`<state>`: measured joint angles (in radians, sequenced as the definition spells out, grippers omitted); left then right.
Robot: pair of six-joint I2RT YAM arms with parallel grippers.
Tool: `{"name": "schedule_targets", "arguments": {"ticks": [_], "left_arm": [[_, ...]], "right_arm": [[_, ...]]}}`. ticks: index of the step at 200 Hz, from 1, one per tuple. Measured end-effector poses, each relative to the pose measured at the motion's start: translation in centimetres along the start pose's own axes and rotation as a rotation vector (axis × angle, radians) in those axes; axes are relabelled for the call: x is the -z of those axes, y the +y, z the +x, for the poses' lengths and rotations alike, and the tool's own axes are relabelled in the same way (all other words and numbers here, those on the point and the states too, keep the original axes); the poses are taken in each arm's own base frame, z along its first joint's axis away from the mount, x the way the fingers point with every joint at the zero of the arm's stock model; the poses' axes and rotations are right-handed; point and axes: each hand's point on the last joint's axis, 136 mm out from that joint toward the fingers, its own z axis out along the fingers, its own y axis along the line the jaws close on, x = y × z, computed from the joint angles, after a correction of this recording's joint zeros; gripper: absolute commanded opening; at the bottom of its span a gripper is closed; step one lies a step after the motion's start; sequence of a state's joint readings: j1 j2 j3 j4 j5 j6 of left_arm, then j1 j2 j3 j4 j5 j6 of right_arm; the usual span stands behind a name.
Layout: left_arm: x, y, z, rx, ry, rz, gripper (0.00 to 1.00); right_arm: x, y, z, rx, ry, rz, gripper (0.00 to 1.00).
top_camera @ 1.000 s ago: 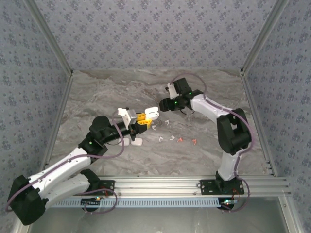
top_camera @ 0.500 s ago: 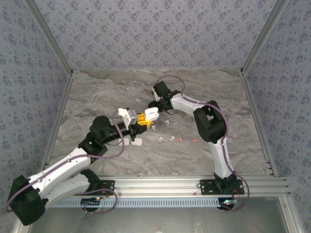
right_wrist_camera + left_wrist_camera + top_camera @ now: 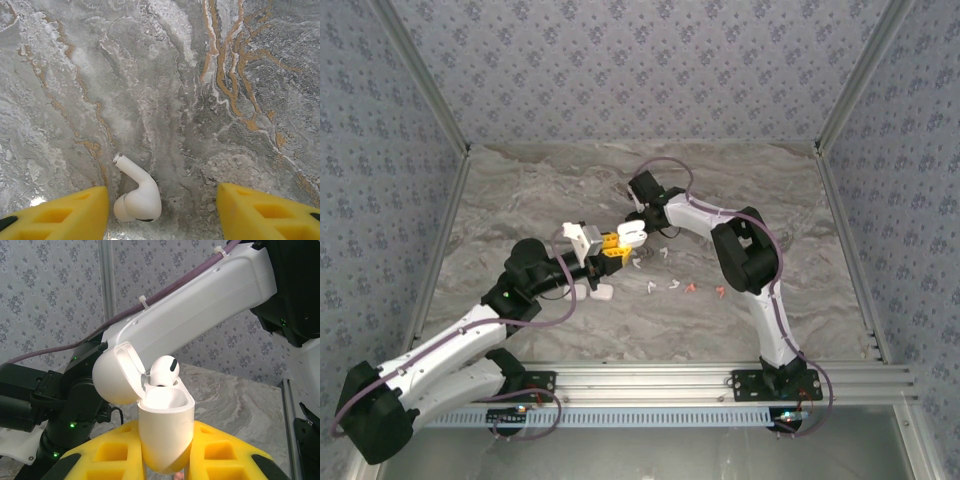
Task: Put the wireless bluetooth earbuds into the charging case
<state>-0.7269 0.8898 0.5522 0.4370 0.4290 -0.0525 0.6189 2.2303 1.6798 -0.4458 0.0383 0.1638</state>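
Left claw [image 3: 167,466] clamped on the open charging case [image 3: 165,422], one seated earbud [image 3: 164,371] perhaps not fully home. Right claw [image 3: 162,212], jaws apart, hangs over a loose earbud [image 3: 138,197] lying off-centre on the worktop [image 3: 200,75]; a skewed pinch could flick it away.

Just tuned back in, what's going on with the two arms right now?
The left gripper holds the open charging case up, with one seated earbud poking out. The right gripper hovers open over the table, straddling a loose earbud lying there, not yet gripped. Other earbuds lie scattered nearby.
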Motion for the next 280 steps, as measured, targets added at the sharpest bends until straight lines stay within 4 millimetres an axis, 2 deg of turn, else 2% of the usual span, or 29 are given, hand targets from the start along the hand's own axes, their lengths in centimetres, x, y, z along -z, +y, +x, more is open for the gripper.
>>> {"name": "schedule_targets", "arguments": {"ticks": [63, 155, 192, 236, 280], "left_arm": [[0.0, 0.0, 0.0, 0.0, 0.0, 0.0, 0.0], [0.0, 0.1, 0.0, 0.0, 0.0, -0.004, 0.0], [0.0, 0.1, 0.0, -0.003, 0.0, -0.005, 0.0], [0.0, 0.2, 0.0, -0.004, 0.0, -0.011, 0.0], [0.0, 0.2, 0.0, -0.003, 0.0, -0.011, 0.0]], "right_arm": [[0.1, -0.5, 0.5, 0.009, 0.004, 0.014, 0.55], [0.6, -1.8, 1.2, -0.003, 0.017, 0.018, 0.53], [1.8, -1.5, 1.9, 0.005, 0.021, -0.04, 0.54], [4.4, -1.3, 0.0, -0.032, -0.044, -0.132, 0.54], [3.9, -0.9, -1.1, -0.068, -0.058, -0.173, 0.52]]}}
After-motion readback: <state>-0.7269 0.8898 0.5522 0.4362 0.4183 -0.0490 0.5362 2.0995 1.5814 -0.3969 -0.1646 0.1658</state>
